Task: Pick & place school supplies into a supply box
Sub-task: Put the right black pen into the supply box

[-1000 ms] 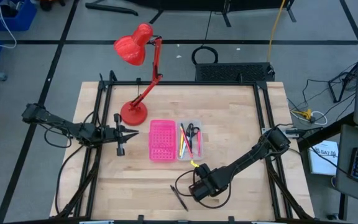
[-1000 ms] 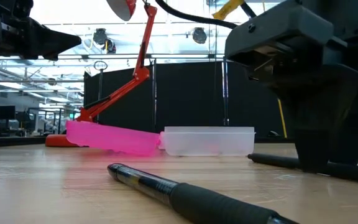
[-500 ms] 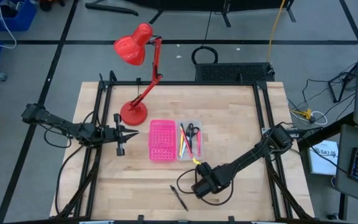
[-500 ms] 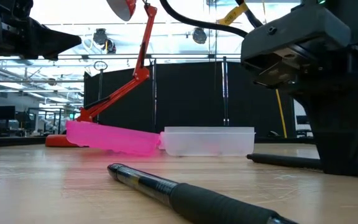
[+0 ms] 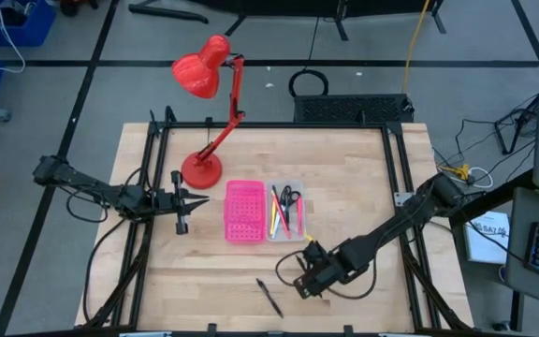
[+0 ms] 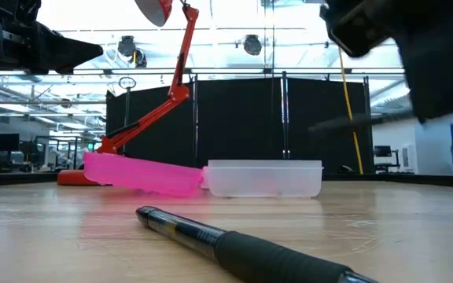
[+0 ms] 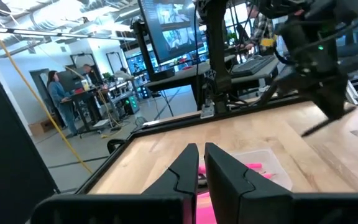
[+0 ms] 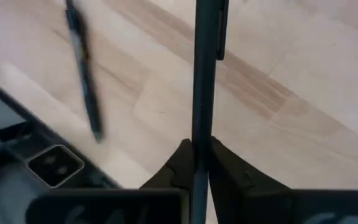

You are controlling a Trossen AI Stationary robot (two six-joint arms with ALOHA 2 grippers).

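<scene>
Dark and thin, the pen (image 8: 204, 74) pinched in my right gripper (image 8: 194, 152) runs straight out ahead of the fingers, lifted off the pale wood worktop (image 5: 354, 187). A second black pen (image 5: 269, 298) lies flat near the front edge. The clear supply box (image 5: 286, 210) sits mid-worktop beside a pink tray (image 5: 244, 211). My left gripper (image 5: 195, 199) waits, fingers pressed together, by the red lamp (image 5: 204, 112).
</scene>
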